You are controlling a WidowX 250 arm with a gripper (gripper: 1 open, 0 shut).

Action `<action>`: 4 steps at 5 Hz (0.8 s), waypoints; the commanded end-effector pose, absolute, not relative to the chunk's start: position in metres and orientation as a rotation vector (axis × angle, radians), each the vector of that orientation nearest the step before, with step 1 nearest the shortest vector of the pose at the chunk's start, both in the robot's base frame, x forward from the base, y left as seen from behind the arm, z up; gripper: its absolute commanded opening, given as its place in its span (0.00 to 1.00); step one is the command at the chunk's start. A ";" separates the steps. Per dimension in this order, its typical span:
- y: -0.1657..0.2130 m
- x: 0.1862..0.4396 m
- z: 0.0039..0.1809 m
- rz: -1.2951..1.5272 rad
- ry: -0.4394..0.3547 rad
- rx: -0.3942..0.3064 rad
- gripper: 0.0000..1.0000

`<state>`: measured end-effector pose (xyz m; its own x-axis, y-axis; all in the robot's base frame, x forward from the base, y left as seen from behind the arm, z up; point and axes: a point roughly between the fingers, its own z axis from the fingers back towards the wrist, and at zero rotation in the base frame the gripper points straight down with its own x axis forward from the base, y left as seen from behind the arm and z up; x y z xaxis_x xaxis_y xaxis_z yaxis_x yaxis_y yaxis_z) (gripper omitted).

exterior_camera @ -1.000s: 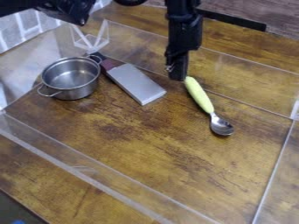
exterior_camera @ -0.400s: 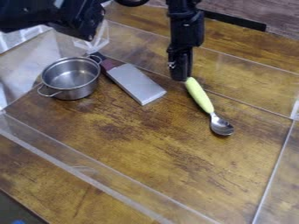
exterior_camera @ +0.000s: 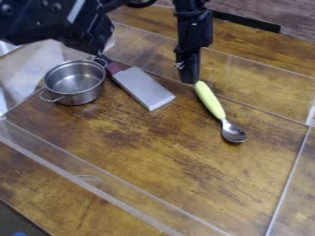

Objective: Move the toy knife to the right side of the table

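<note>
Table (exterior_camera: 185, 175): dark brown wood planks, edged by low clear walls.
Gripper (exterior_camera: 187, 77): black, pointing steeply down, jaws closed, just above the handle end of the spoon.
Spoon (exterior_camera: 216, 110): yellow-green handle, silver rounded tip, lying flat.
Grey slab (exterior_camera: 142, 88): left of the gripper.
Metal pot (exterior_camera: 74, 82): beside the slab, upright.

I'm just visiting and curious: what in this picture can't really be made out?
- Claw: dark and small in the camera view; its tips merge together, so contact with the spoon is unclear.
- Top left: a dark blurred shape covers the corner beyond the pot.
- Grey slab: its dark handle end is too small to read.
- Table: cut off by every edge.
</note>
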<state>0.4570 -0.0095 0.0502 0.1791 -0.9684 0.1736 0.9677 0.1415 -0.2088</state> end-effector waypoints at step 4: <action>0.005 0.461 0.091 -1.359 -0.071 -0.344 0.00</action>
